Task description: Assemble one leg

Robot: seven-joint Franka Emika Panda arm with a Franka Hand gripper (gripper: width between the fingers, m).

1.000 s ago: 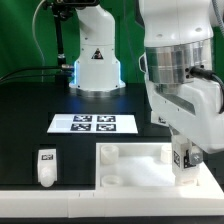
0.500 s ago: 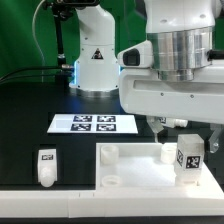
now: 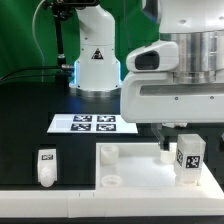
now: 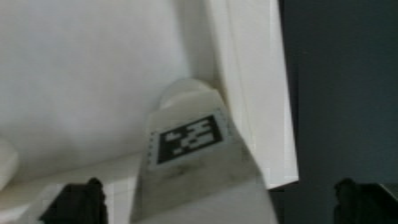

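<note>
The gripper (image 3: pixel 187 133) hangs with jaws spread wide, pinching nothing, above the leg (image 3: pixel 190 158), which stands upright on the white panel (image 3: pixel 130 170) beside its rim, near the desk's front corner at the exterior view's right.

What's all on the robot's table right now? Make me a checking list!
Surface: black table, with the marker board lying flat on it.
Job's things: leg upright on the white panel; two spare legs lying on the table, apart from the panel.
Clutter: nothing seen.
Grippers: gripper open above the leg on the panel, with gaps on both sides.
Cables: black cables at the back left, running to the arm base; thin white cable hanging down.
Surroundings: arm base, green backdrop.
</note>
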